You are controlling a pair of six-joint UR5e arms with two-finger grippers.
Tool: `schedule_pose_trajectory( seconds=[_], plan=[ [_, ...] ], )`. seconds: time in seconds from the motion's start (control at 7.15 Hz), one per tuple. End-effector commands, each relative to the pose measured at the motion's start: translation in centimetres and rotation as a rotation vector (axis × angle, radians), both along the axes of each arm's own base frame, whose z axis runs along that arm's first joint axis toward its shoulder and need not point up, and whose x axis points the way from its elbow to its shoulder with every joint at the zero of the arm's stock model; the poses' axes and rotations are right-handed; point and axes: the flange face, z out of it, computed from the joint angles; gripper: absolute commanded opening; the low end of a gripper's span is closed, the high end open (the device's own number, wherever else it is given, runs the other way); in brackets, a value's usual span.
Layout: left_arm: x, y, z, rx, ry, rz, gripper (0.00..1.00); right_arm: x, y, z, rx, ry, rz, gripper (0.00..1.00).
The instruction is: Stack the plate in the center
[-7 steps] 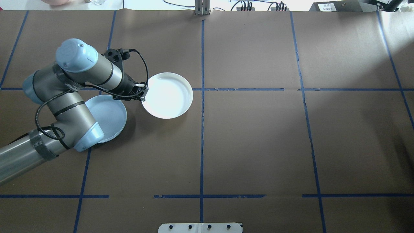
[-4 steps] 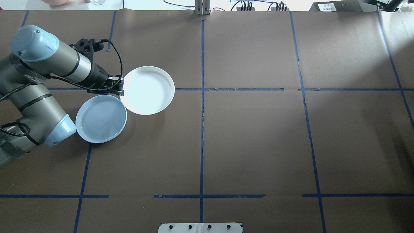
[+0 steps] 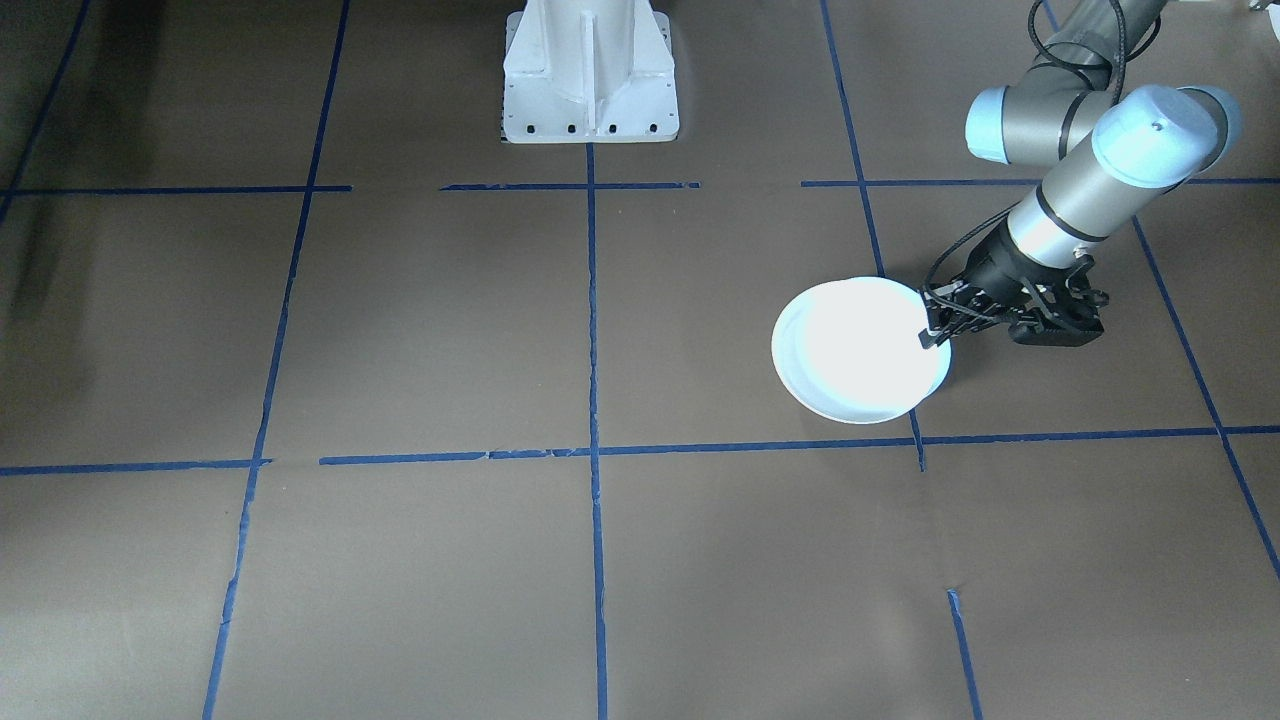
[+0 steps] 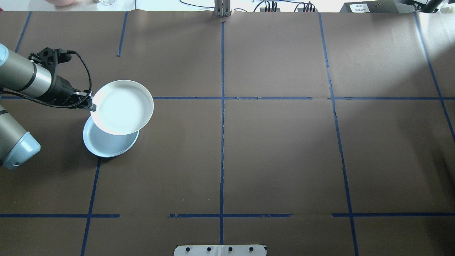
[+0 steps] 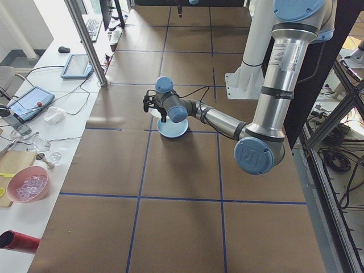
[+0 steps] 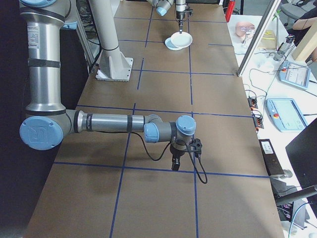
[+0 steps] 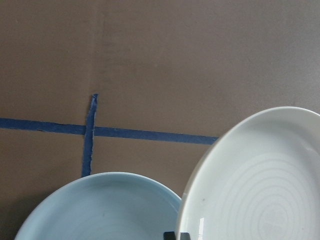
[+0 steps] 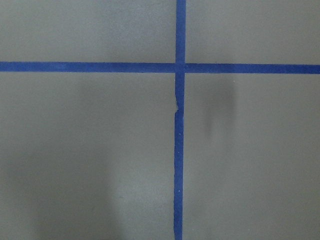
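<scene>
My left gripper (image 4: 92, 104) is shut on the left rim of a white plate (image 4: 122, 106) and holds it off the table. The held plate hangs partly over a pale blue plate (image 4: 106, 147) that lies flat on the brown table. The left wrist view shows the held plate (image 7: 260, 185) at the right and the blue plate (image 7: 100, 210) lower left, their rims overlapping. From the front, the held plate (image 3: 860, 345) covers most of the blue one, with my left gripper (image 3: 932, 335) at its right rim. My right gripper (image 6: 176, 163) points down near the table, far from the plates; I cannot tell its state.
Blue tape lines (image 4: 222, 106) divide the brown table cover into squares. The robot's white base (image 3: 590, 75) stands at the table's near edge. A side bench with tablets (image 5: 77, 65) and a pink bowl (image 5: 28, 185) runs along the far side.
My left arm has carried the white plate leftward, from beside the blue plate to partly above it. The blue plate has stayed in place.
</scene>
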Motion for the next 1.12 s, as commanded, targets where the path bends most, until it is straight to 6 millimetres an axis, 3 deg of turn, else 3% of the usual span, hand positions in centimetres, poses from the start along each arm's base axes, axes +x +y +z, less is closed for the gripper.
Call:
schedule_pose_trajectory(
  seconds=[0.0,0.98],
  plan=[
    [-2.6,2.5,4.2,0.025,0.007,-0.001,0.00,0.0,0.0,0.1,-0.001,0.000,0.000,1.00],
    [-1.6,1.9,5.9,0.012,-0.013,0.013,0.00,0.0,0.0,0.0,0.000,0.000,0.000,1.00]
  ],
)
